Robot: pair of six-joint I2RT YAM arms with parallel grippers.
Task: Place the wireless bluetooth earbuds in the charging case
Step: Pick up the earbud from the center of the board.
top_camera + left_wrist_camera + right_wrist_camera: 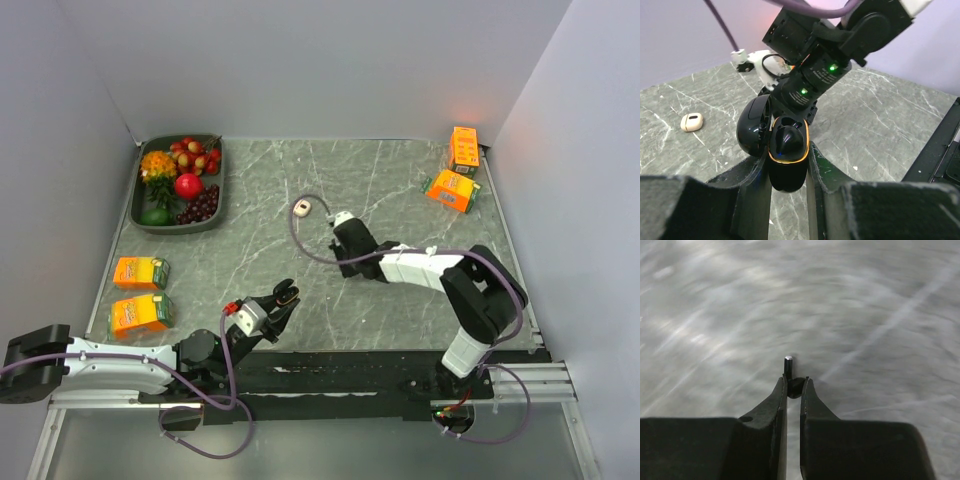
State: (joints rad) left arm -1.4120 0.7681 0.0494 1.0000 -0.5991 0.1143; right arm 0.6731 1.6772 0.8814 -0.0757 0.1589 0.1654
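Note:
My left gripper (281,299) is shut on the black charging case (788,159) and holds it above the table. The case has an orange rim, and its lid (754,131) is swung open to the left. The case shows in the top view (286,292) too. My right gripper (794,385) is shut on one tiny black earbud (789,366), whose stem sticks up past the fingertips, low over the table. In the top view the right gripper (346,266) is behind and to the right of the case. I cannot make out a second earbud.
A small white earbud case (302,208) lies on the marble table behind the arms. A grey tray (137,198) of fruit stands at the back left. Two orange cartons (140,272) lie at the left. Two more orange cartons (452,190) lie at the back right.

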